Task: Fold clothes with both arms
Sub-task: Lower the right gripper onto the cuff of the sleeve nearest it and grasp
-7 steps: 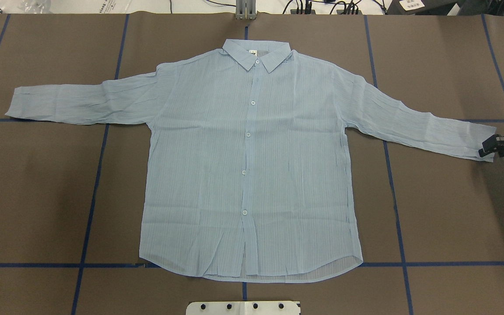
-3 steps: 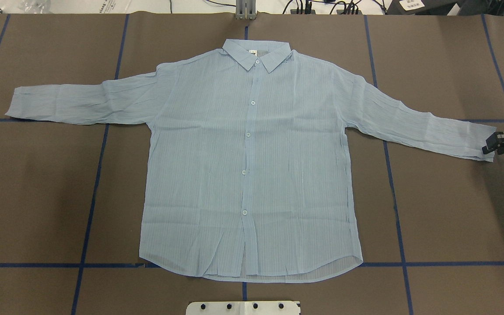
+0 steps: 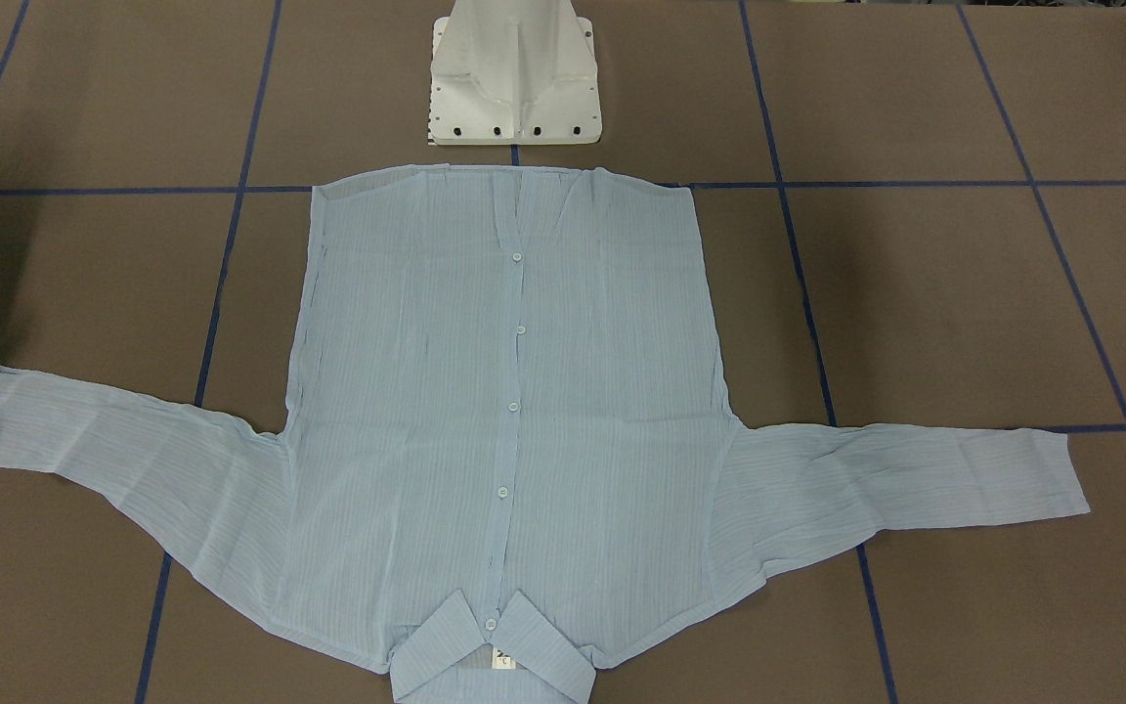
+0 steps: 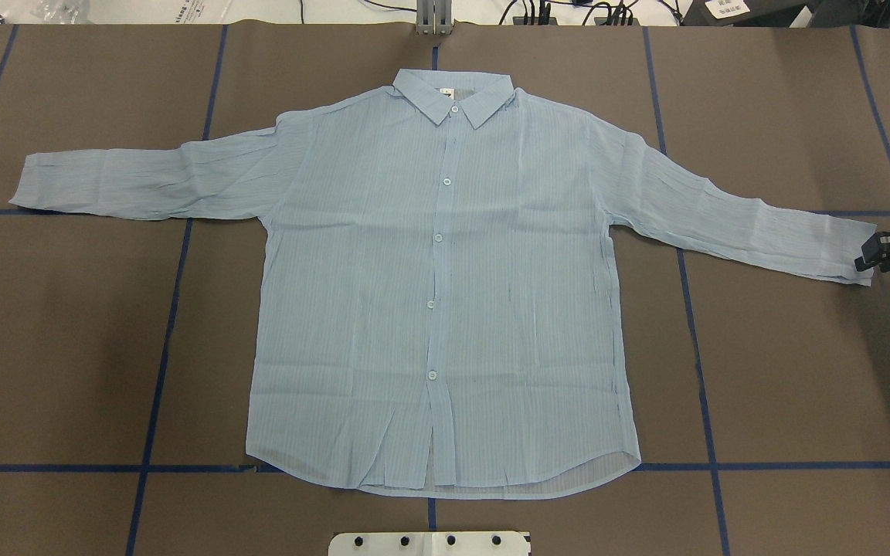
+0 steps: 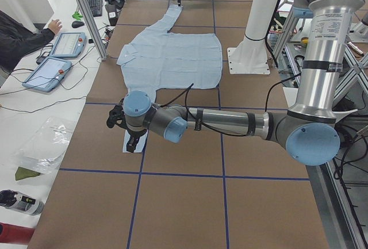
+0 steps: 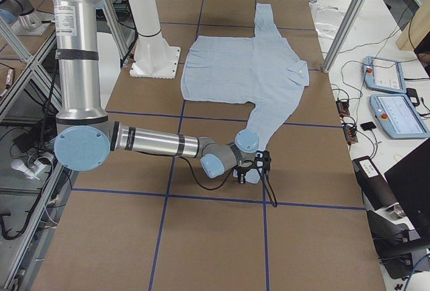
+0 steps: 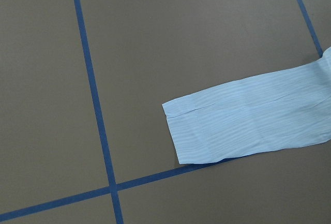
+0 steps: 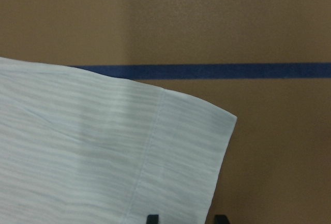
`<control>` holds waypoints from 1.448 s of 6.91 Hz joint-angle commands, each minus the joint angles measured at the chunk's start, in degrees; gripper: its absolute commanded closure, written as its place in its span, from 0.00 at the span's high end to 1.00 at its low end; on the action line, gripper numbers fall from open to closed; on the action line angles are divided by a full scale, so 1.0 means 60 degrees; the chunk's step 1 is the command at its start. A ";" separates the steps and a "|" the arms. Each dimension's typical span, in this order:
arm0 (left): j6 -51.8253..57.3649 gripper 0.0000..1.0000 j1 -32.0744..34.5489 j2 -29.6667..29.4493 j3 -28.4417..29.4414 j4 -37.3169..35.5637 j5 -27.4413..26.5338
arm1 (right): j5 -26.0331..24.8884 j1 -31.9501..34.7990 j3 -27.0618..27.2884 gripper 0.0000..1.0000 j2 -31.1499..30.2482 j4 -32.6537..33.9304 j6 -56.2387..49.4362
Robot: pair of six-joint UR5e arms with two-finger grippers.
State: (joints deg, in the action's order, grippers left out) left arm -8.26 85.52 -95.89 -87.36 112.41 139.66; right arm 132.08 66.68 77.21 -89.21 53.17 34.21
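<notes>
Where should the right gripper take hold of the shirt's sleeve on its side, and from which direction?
Probably the cuff of the shirt sleeve, sliding in from the outer end where the right gripper sits: the cuff lies flat with its free edge facing outward.

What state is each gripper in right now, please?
Left gripper: open, raised above the table, holding nothing.
Right gripper: open, jaws apart at the sleeve cuff of the shirt, gripping nothing.
</notes>
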 commanded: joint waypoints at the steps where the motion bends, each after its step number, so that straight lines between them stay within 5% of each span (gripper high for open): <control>1: 0.0000 0.99 0.0000 0.0000 -0.0014 0.0000 0.0000 | -0.0055 -0.0126 -0.0051 0.48 0.0015 0.0001 0.0012; 2: 0.0000 0.99 0.0000 0.0000 -0.0015 0.0014 0.0000 | -0.0156 -0.0214 -0.0066 0.48 0.0015 0.0001 0.0012; 5: 0.0000 0.99 0.0000 0.0000 -0.0029 0.0000 0.0000 | -0.0055 0.0048 0.0021 0.23 0.0000 0.0001 -0.0017; 7: 0.0000 0.99 0.0000 0.0000 -0.0015 0.0000 0.0000 | 0.0062 0.0356 0.0139 0.17 0.0073 0.0001 -0.0017; 8: 0.0000 0.99 0.0000 0.0000 -0.0015 0.0000 0.0000 | 0.0062 0.0400 0.0226 0.01 0.0059 0.0001 0.0055; 10: 0.0000 0.99 0.0000 0.0000 -0.0015 0.0000 0.0000 | 0.0004 0.0401 0.0242 0.00 0.0059 -0.0043 0.0071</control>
State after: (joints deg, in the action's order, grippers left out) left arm -8.26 85.52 -95.89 -87.45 112.41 139.66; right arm 132.28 69.02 78.49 -88.86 53.08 34.55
